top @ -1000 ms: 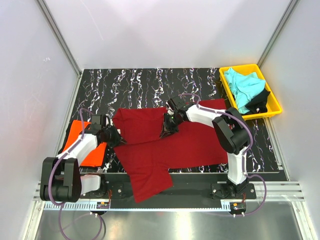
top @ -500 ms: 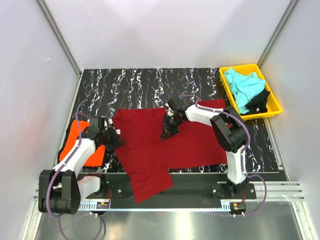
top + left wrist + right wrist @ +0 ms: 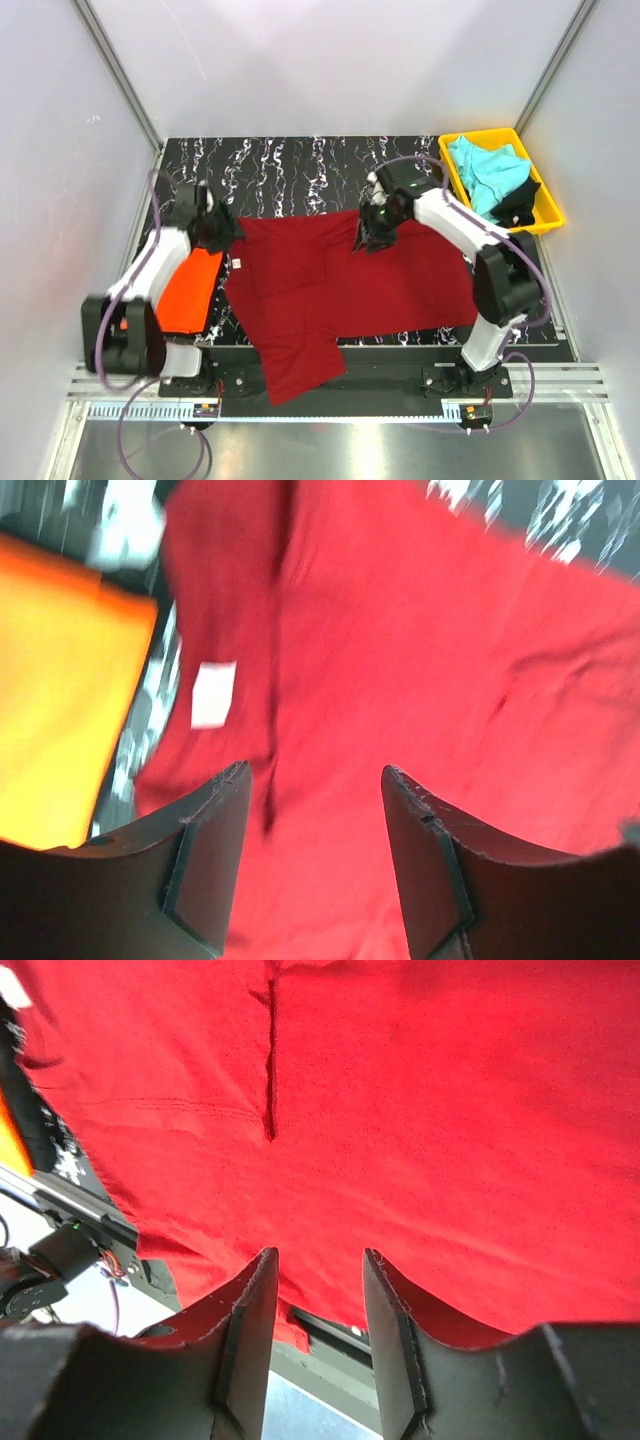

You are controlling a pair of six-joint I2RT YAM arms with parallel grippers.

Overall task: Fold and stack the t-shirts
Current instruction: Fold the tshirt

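A large dark red t-shirt [image 3: 350, 285] lies spread across the middle of the table, its left part folded over itself. One corner [image 3: 300, 365] hangs over the near edge. Its white neck label [image 3: 213, 694] shows by the left edge. A folded orange t-shirt [image 3: 190, 290] lies flat to its left. My left gripper [image 3: 222, 232] hovers open over the red shirt's far left corner, nothing between its fingers [image 3: 312, 780]. My right gripper [image 3: 372, 236] hangs open above the shirt's far edge, also empty [image 3: 318, 1260]. Red cloth [image 3: 420, 1110] fills the right wrist view.
A yellow tray [image 3: 478, 134] stands at the back right with a turquoise t-shirt [image 3: 485, 170] and a black one [image 3: 517, 203] bunched inside. Bare black marbled tabletop [image 3: 290, 165] stretches behind the red shirt. White walls close in the sides and back.
Both grippers have opened, let go of the red shirt and lifted away. The left one moved towards the back left, the right one towards the back right. The folded part now lies flat.
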